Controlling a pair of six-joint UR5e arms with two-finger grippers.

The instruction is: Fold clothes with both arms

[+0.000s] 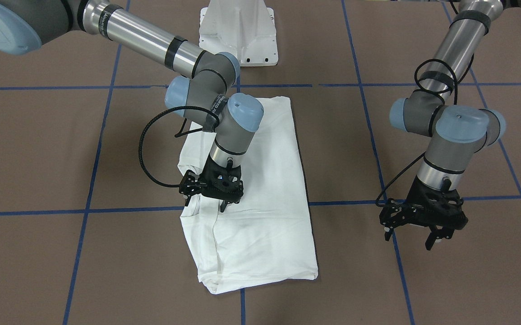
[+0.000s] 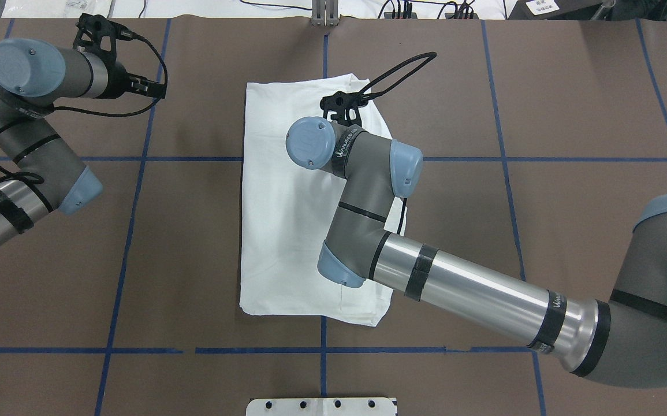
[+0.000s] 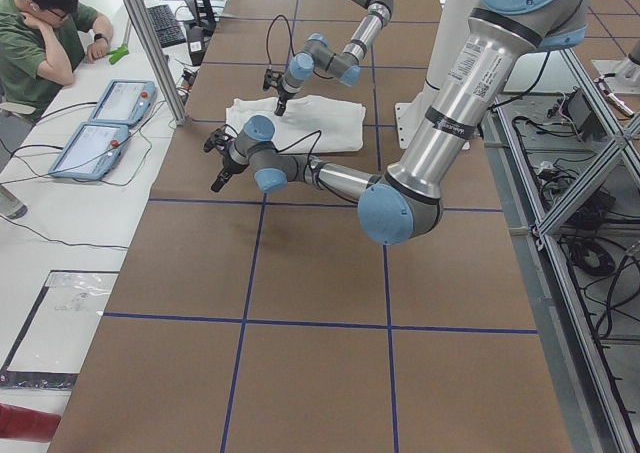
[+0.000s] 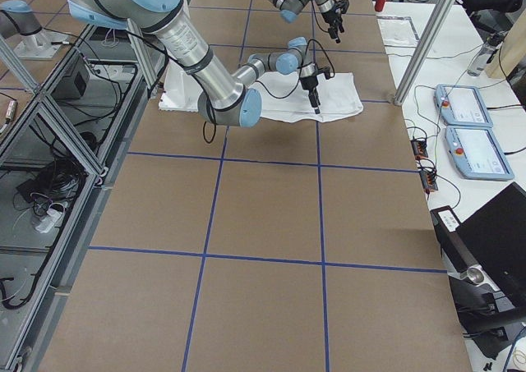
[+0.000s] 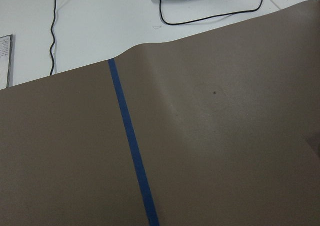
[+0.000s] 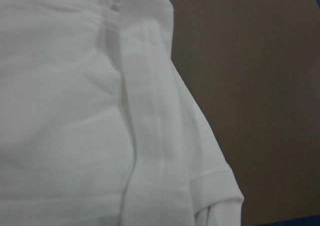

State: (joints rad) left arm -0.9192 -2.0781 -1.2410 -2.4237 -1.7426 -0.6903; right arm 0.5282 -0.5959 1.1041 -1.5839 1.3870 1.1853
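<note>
The white shirt lies folded into a long narrow rectangle in the middle of the brown table, with no print showing. It also shows in the overhead view and in the right wrist view, where a hemmed edge and a corner lie on the brown surface. My right gripper is open and points down at the shirt's edge near its middle; I cannot tell whether it touches the cloth. My left gripper is open and empty above bare table, well to the side of the shirt. The left wrist view shows table and the white desk beyond its edge.
The white pedestal base stands at the robot's side of the table. Blue tape lines grid the brown cover. An operator sits beyond the table's far edge beside two teach pendants and cables.
</note>
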